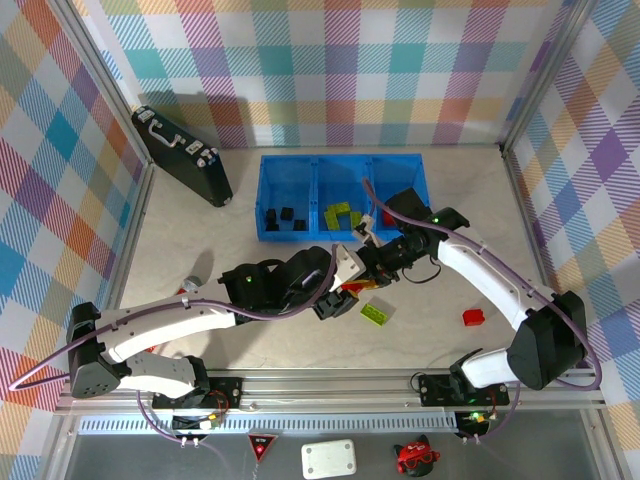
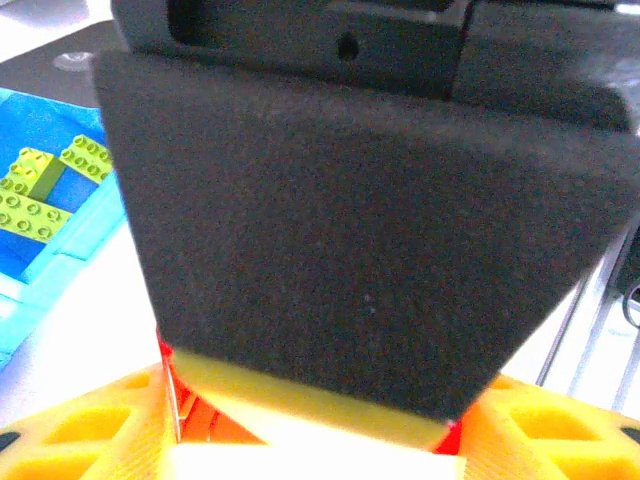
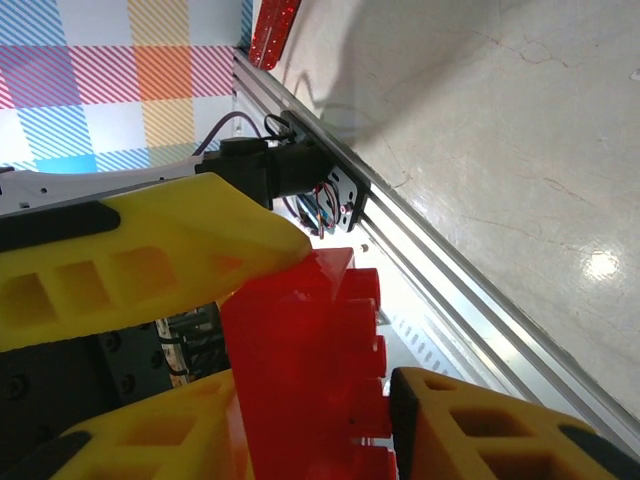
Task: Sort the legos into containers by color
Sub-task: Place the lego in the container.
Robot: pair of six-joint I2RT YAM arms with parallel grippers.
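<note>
Top view: both arms reached in to mid-table (image 1: 200,250), just in front of the blue bin (image 1: 262,200), wrists nose to nose.

Right gripper (image 3: 310,430): the red brick (image 3: 300,370) sat between its two yellow fingers (image 3: 480,430). The stud side was close against the lower-right finger and the opposite face lay against the lower-left one. Jaws still closing on the brick and not yet grasping it. The brick was off the table, with the frame rail and floor visible past it.

A third yellow finger (image 3: 150,260) came in from the upper left and touched the brick's top corner.

Left gripper (image 2: 320,450): a broad dark foam pad (image 2: 370,230) with a yellow backing stood close before the lens, between the orange fingers. Red slivers showed at the pad's lower corners, between those fingers. These jaws pressed on the brick.

Bin contents, top view:
- Left compartment: black bricks (image 1: 280,218).
- Middle compartment: lime bricks (image 1: 342,214).

Still on the table:
- A loose lime brick (image 1: 376,313) lay just near-side of the meeting grippers.
- A second red brick (image 1: 473,317) lay well to the right, beside the right arm's forearm.

The black briefcase (image 1: 180,155) lay far left, apart from the bin.
</note>
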